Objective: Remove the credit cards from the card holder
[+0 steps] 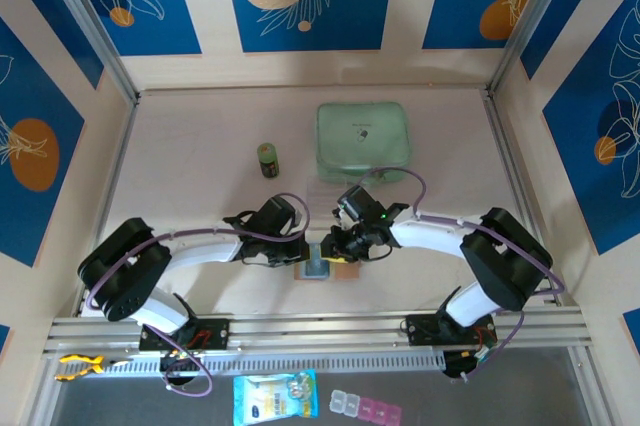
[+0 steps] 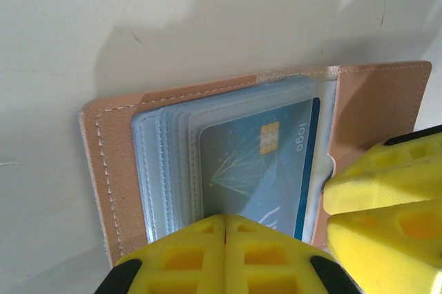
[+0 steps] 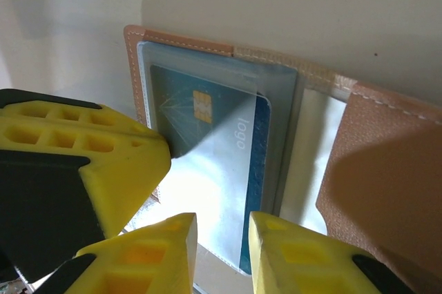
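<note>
The card holder (image 1: 318, 271), a tan stitched bifold, lies open on the pale table (image 1: 200, 136), in front of the mint-green zip case (image 1: 363, 136) and between the two arms' tools. A blue credit card (image 3: 207, 135) with a gold chip sits in the topmost of the holder's clear sleeves (image 2: 162, 170), with one long edge showing bare past the sleeve's mouth. Whether a second card lies behind it cannot be told.

The left gripper (image 2: 225, 223), fingers clenched flat together, bears on the holder at the card's left side and appears to pin it, though whether it pinches any sleeve is hidden. The right gripper (image 3: 222, 221) hovers by the card's dark right edge with its jaws apart, grasping nothing yet.

The likely trouble is that those jaws close on sleeve and card together, so a pull would drag the whole holder rather than free the card. A thin, slick card may also slip from an edge pinch. The holder's raised right cover (image 3: 387, 170) could fold over the pocket if jolted.
</note>
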Controlling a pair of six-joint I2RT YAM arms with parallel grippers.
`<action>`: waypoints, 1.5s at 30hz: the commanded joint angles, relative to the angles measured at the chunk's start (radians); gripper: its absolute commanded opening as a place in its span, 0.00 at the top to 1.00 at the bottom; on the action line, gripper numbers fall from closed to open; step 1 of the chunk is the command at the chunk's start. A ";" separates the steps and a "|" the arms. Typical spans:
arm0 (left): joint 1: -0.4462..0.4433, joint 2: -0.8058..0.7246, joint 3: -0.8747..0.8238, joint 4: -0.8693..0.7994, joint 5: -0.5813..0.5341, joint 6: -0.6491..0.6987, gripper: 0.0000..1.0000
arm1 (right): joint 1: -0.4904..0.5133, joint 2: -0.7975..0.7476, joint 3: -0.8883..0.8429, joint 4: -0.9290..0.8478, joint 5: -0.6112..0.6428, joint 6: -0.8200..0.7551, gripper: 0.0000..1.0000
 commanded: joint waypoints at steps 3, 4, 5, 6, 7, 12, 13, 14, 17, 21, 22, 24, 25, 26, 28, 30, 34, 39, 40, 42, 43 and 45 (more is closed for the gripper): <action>-0.007 0.022 -0.011 -0.021 -0.021 0.004 0.96 | -0.009 0.028 0.027 0.011 -0.032 -0.014 0.75; -0.007 0.022 -0.011 -0.021 -0.022 0.004 0.96 | -0.010 0.033 0.027 0.015 -0.037 -0.014 0.75; -0.007 0.022 -0.011 -0.020 -0.022 0.004 0.96 | -0.011 0.038 0.029 0.018 -0.039 -0.015 0.76; -0.007 0.022 -0.013 -0.019 -0.022 0.004 0.96 | -0.011 0.041 0.029 0.020 -0.040 -0.016 0.76; -0.008 0.021 -0.013 -0.020 -0.022 0.002 0.96 | -0.011 0.044 0.028 0.022 -0.040 -0.014 0.77; -0.008 0.019 -0.013 -0.023 -0.025 0.002 0.96 | -0.011 0.060 0.029 0.011 -0.031 -0.011 0.77; -0.008 0.020 -0.013 -0.023 -0.024 0.003 0.96 | -0.011 0.063 0.031 0.002 -0.025 -0.012 0.77; -0.008 0.019 -0.013 -0.024 -0.024 0.002 0.96 | -0.012 0.066 0.034 -0.010 -0.018 -0.014 0.77; -0.008 0.020 -0.013 -0.027 -0.025 0.003 0.96 | -0.011 0.066 0.038 -0.038 0.002 -0.022 0.76; -0.007 0.020 -0.013 -0.026 -0.025 0.000 0.96 | -0.011 0.063 0.047 -0.074 0.029 -0.033 0.76; -0.007 0.019 -0.013 -0.024 -0.024 0.001 0.96 | -0.011 0.062 0.049 -0.083 0.038 -0.038 0.76; -0.008 0.018 -0.014 -0.020 -0.022 0.002 0.95 | -0.010 0.059 0.055 -0.100 0.053 -0.045 0.76; -0.007 0.015 -0.014 -0.018 -0.023 0.001 0.95 | -0.010 0.056 0.059 -0.109 0.060 -0.050 0.76; -0.007 0.014 -0.017 -0.017 -0.023 0.001 0.94 | -0.011 0.054 0.060 -0.117 0.068 -0.052 0.76; -0.007 0.009 -0.019 -0.015 -0.023 0.000 0.94 | -0.010 0.046 0.062 -0.125 0.076 -0.058 0.76; -0.007 0.001 -0.021 -0.011 -0.022 -0.002 0.93 | -0.010 0.034 0.060 -0.126 0.080 -0.064 0.76; -0.008 -0.026 -0.015 -0.022 -0.036 0.000 0.91 | -0.010 -0.005 0.046 -0.111 0.079 -0.079 0.76; -0.008 -0.049 -0.016 -0.035 -0.054 0.001 0.92 | -0.011 -0.068 -0.007 -0.022 0.040 -0.104 0.74; -0.008 -0.050 -0.017 -0.040 -0.055 0.001 0.93 | -0.011 -0.077 -0.018 -0.001 0.030 -0.106 0.73; -0.008 -0.047 -0.017 -0.048 -0.059 0.004 0.94 | -0.016 -0.081 -0.028 0.025 0.010 -0.110 0.73; -0.008 -0.044 -0.017 -0.048 -0.060 0.003 0.95 | -0.018 -0.075 -0.028 0.031 -0.003 -0.110 0.73; -0.008 -0.037 -0.019 -0.042 -0.053 0.002 0.95 | -0.018 -0.057 -0.026 0.037 -0.018 -0.110 0.73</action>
